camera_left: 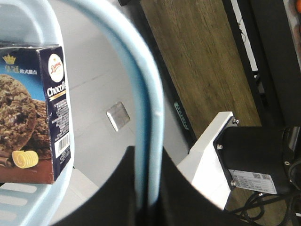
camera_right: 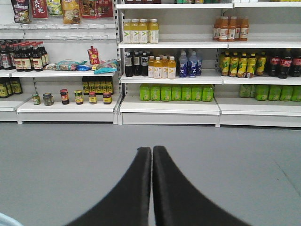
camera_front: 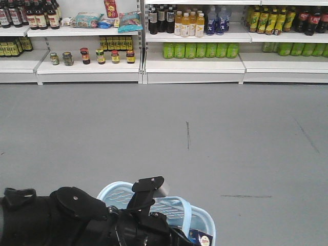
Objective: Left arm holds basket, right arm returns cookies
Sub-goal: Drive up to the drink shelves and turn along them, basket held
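The pale-blue basket (camera_front: 206, 221) hangs at the bottom centre of the front view, beside the bulky black left arm (camera_front: 61, 215). In the left wrist view my left gripper (camera_left: 148, 153) is shut on the basket's single light-blue strap handle (camera_left: 151, 94), which runs up between the jaws. The cookies (camera_left: 33, 108), a dark navy carton with a barcode, stand inside the basket against its rim (camera_left: 44, 26). A corner of the carton (camera_front: 201, 239) shows in the front view. My right gripper (camera_right: 151, 150) is shut with nothing in it, over bare grey floor, facing the shelves.
White store shelves (camera_front: 195, 64) line the far side, with juice bottles (camera_right: 162, 66), green bottles (camera_right: 176, 92), jars (camera_front: 100, 56) and snack packs (camera_front: 128, 21). Grey floor (camera_front: 184, 133) lies between. A wooden panel (camera_left: 197, 61) and the robot's base (camera_left: 254, 160) are beside the basket.
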